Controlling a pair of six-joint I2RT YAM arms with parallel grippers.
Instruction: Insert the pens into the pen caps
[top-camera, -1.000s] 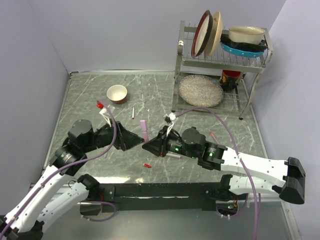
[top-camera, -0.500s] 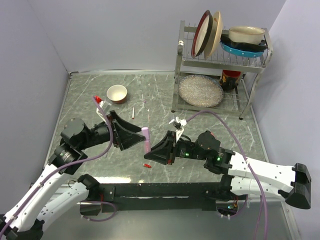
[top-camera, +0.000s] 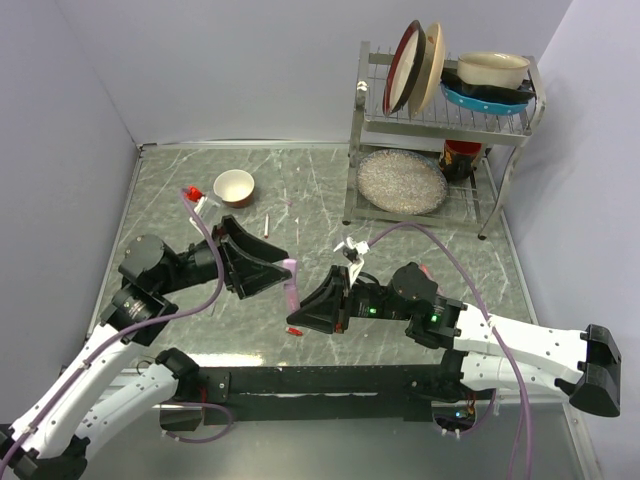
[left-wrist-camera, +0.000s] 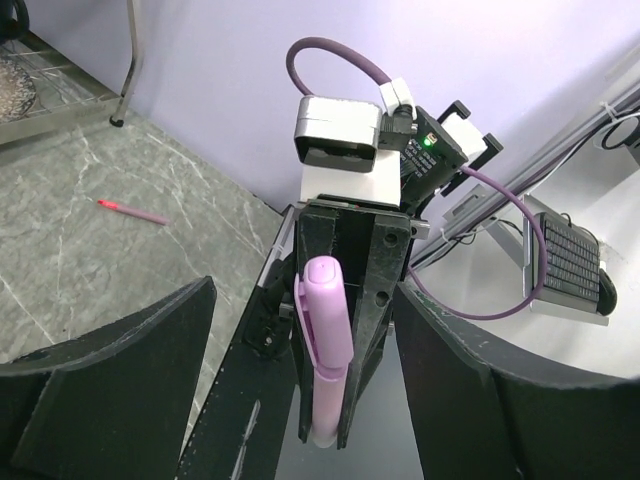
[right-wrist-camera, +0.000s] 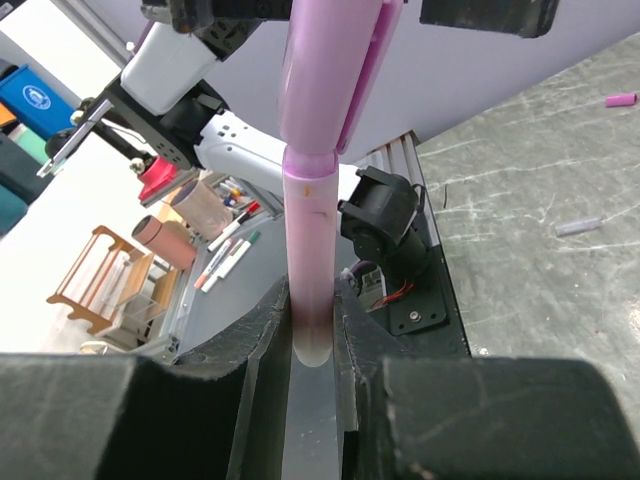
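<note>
A thick lilac pen (top-camera: 290, 288) with its lilac-pink cap (left-wrist-camera: 325, 305) on it is held up above the table. My right gripper (right-wrist-camera: 312, 300) is shut on the bare end of its barrel (right-wrist-camera: 308, 250). My left gripper (left-wrist-camera: 305, 300) is open, its fingers (left-wrist-camera: 110, 380) wide apart on either side of the capped end and not touching it. In the top view the two grippers meet nose to nose around the pen. A small red cap (top-camera: 295, 330) lies on the table just below them. A thin white pen (top-camera: 267, 224) lies further back.
A small cream bowl (top-camera: 234, 186) stands at the back left. A metal dish rack (top-camera: 440, 130) with plates and bowls fills the back right. A red pen (left-wrist-camera: 132, 211) lies on the marble table toward the rack. The black base rail (top-camera: 330, 382) runs along the near edge.
The lilac pen has risen a little further in my right gripper, which has shifted left and nearer. My left gripper, already facing it, has turned a little, its fingers still wide apart.
</note>
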